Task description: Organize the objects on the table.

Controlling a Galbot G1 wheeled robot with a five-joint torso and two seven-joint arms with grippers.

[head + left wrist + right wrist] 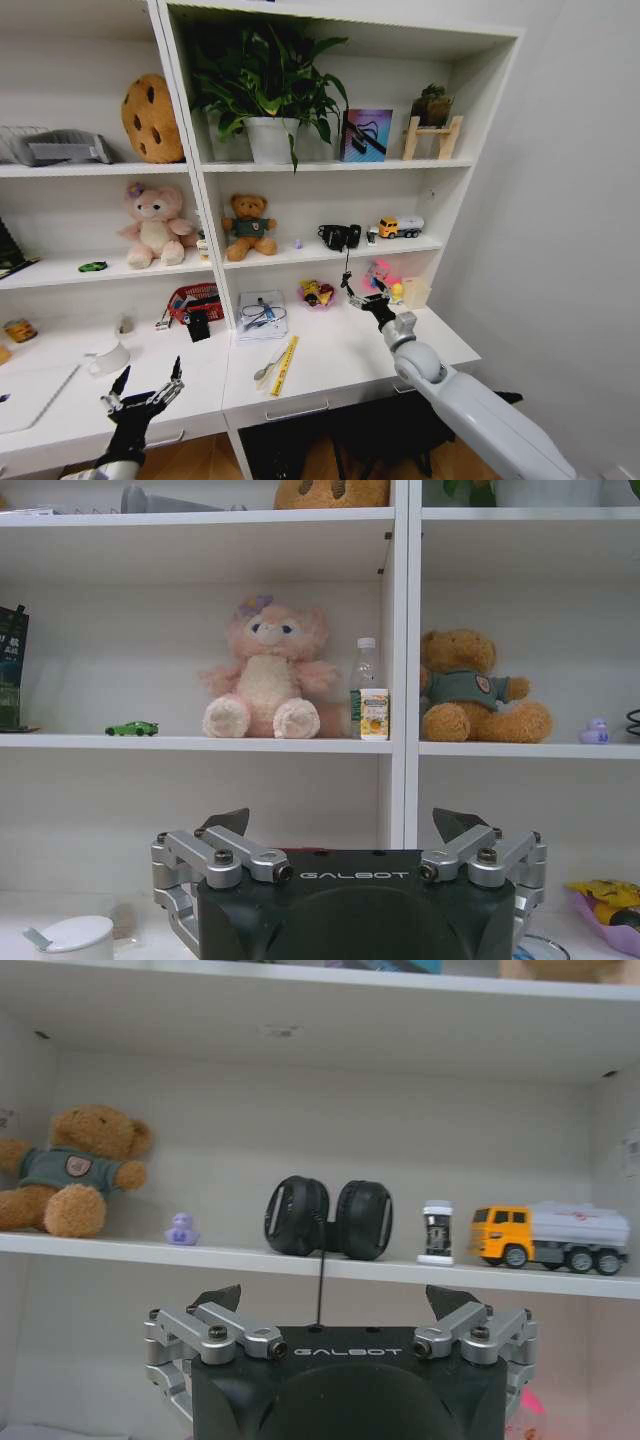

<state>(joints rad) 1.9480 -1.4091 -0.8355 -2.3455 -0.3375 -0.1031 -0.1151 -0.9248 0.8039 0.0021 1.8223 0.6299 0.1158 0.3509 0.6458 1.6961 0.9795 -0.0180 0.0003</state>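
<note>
The white table (340,350) carries small clutter: a yellow ruler (284,365), a clear box (263,313) of bits and a red basket (195,300). A flat pale laptop (35,395) lies at its far left. The tiny green toy car (93,266) (131,728) sits on the shelf above. My left gripper (150,380) (345,820) hovers open over the table's front left, holding nothing. Near the back right, under the headphone shelf, is my right gripper (362,295) (335,1295), open. A thin black line runs from the headphones (328,1218) down to it.
Plush toys (155,228), a teddy (248,226), a small bottle (371,690) and a yellow truck (400,227) fill the shelf. A white cup (107,357), a bowl of toys (317,293) and pink items (380,275) stand on the table.
</note>
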